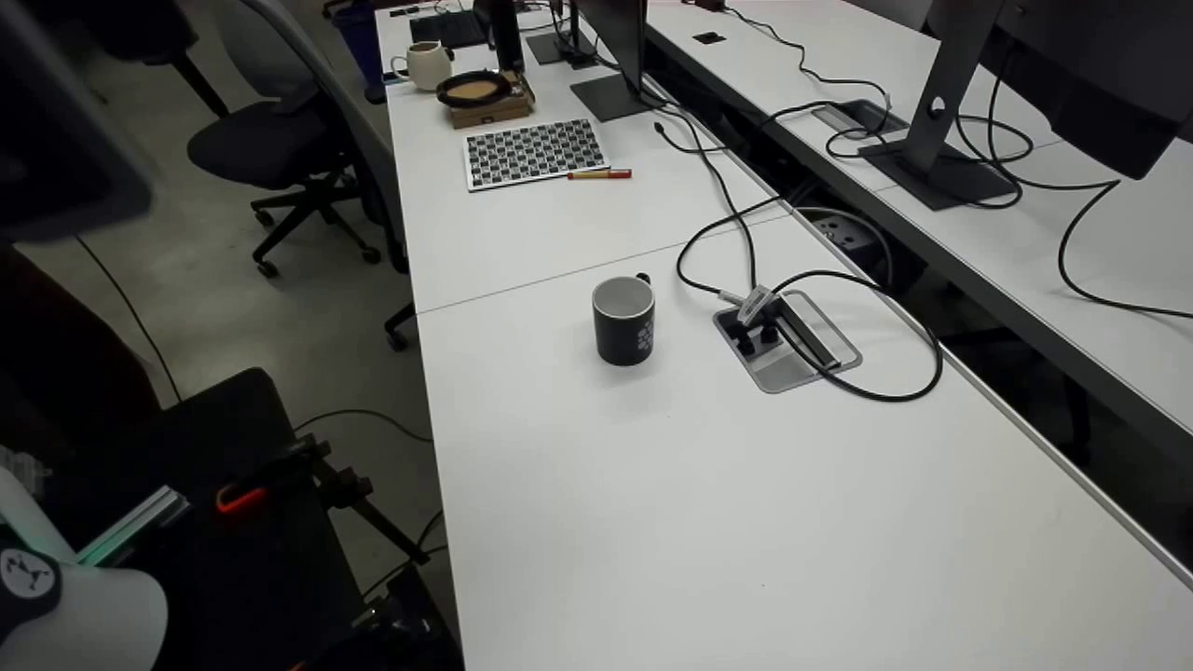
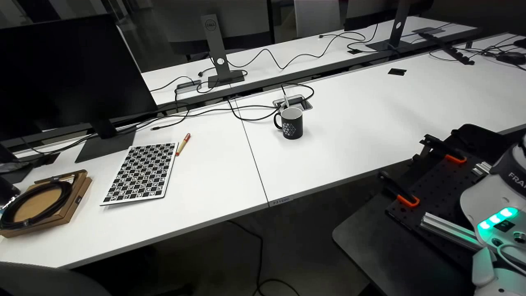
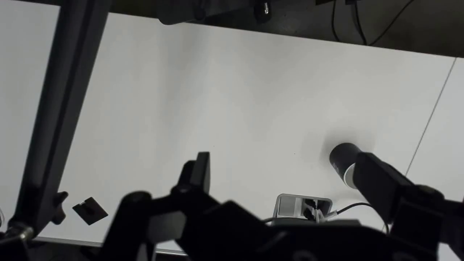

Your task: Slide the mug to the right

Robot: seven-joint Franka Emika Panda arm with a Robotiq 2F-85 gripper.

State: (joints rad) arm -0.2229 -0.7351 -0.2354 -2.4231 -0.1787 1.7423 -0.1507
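Note:
The mug is dark grey-black with a paler inside and stands upright on the white table. It shows in both exterior views, as the mug (image 1: 623, 326) and the mug (image 2: 292, 126). Its loop handle is on the left in an exterior view. In the wrist view the mug (image 3: 342, 159) is at the right, its rim partly hidden behind the right finger. My gripper (image 3: 284, 159) is open, its fingers wide apart with nothing between them. It is above the table, apart from the mug. It shows as a dark blur in the top left corner of one exterior view and is out of the other.
A socket panel (image 1: 792, 373) with a looped black cable (image 1: 895, 399) lies close beside the mug. A checkered board (image 2: 141, 174) and a red-and-yellow pen (image 2: 183, 144) lie farther along the table. The table's edge (image 2: 230, 216) drops to the floor.

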